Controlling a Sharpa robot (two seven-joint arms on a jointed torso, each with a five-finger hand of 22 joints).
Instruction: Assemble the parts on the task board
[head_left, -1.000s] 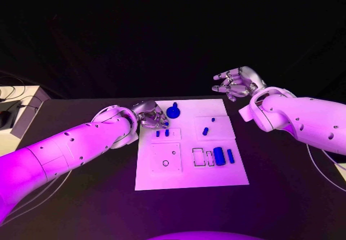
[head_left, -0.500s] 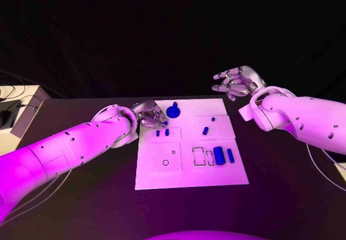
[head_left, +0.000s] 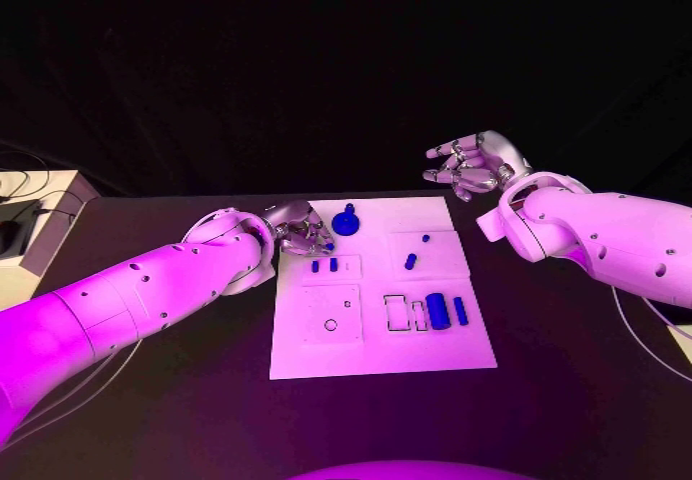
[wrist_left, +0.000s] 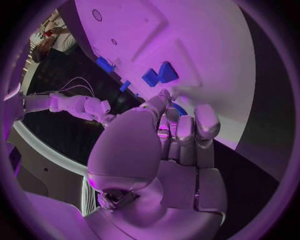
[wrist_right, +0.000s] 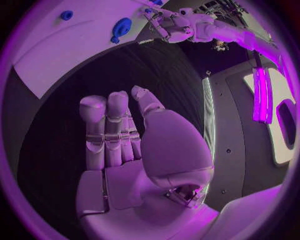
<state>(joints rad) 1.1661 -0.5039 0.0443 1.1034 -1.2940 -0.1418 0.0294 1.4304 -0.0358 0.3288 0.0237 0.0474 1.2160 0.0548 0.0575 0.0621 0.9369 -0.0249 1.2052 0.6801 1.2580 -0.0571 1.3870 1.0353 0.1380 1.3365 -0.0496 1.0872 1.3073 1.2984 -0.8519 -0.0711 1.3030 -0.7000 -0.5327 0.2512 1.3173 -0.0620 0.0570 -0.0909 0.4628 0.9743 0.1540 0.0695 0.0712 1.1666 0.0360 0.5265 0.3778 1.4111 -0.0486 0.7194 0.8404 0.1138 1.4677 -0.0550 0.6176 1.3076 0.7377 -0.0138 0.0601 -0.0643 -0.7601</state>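
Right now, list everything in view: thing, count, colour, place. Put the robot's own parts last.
Table: one, black, under everything.
Task board: one, white, middle of the table.
Round knobbed part: one, blue, far end of the board.
Small parts: two, blue, side by side on the board near the left hand.
Small parts: two, blue, right of the board's middle.
Long parts: two, blue, beside outlined slots on the board's right.
Box with cables: one, pale, far left table edge.
Left hand: silver, fingers curled at the board's far left corner.
Right hand: silver, raised beyond the board, holding nothing.
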